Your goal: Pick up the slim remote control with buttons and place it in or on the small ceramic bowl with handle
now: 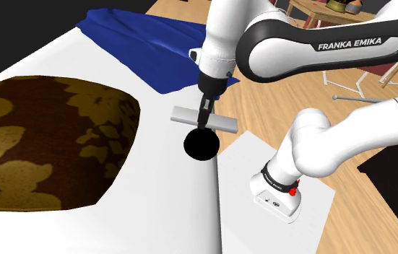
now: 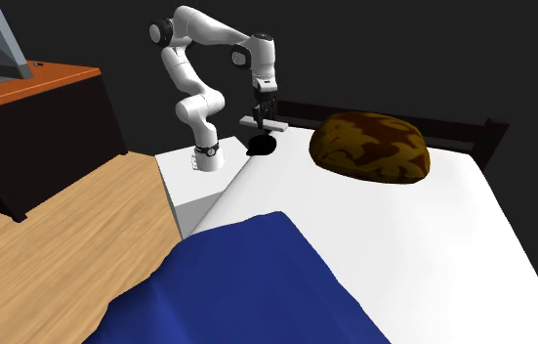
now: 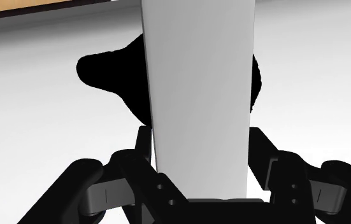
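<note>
**While the pincer (image 1: 204, 119) clasps the remote (image 1: 185, 114), we find the bowl (image 1: 201, 144) right beneath it**

As we look down from the shoulder view, we see the white arm (image 1: 313, 50) reach over from its stand (image 1: 237, 216). Its pincer points straight down at the bed (image 1: 161, 195). The two black fingers (image 3: 143, 143) are closed on the remote, a flat, plain grey bar with no buttons that we can make out. They grip it near its middle, one finger on each long edge, so that it lies level and sticks out to both sides.

We see the remote in the air, lifted clear of the white sheet. Directly under it sits the bowl, drawn pure black, resting on the bed close to the edge that meets the stand. In the wrist view the grey bar (image 3: 199, 95) crosses the bowl's dark shape (image 3: 110, 70), and a stub that we take for the handle juts out to one side. In the second exterior view we make out a gap between the remote (image 2: 274, 125) and the bowl (image 2: 261, 147), so the two are apart.

Elsewhere on the bed we note a brown pillow (image 1: 45, 144) with a yellowish leaf pattern, well away from the bowl on the shoulder view's left. A blue blanket (image 1: 146, 43) lies crumpled beyond the pincer. Wooden floor (image 1: 298, 86) shows past the bed's edge.
</note>
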Robot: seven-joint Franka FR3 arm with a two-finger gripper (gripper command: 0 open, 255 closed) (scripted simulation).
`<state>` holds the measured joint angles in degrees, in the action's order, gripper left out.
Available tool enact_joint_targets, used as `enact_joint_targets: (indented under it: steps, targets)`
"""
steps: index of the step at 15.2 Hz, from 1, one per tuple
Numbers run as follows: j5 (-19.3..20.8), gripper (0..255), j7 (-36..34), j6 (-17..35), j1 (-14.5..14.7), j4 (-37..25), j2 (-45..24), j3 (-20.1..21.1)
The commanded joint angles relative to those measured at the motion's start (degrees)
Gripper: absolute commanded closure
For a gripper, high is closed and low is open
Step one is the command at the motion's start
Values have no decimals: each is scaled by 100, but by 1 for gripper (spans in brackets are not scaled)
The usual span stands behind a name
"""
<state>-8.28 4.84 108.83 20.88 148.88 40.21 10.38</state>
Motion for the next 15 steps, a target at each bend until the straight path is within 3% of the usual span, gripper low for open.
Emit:
enact_joint_targets:
  steps: [1,11,15]
  targets:
    - [-39,255,-31,112,31,158,51,38]
    - [-134,255,-4,1030,61,803,-224,144]
    - [-134,255,-5,1030,61,803,-224,144]
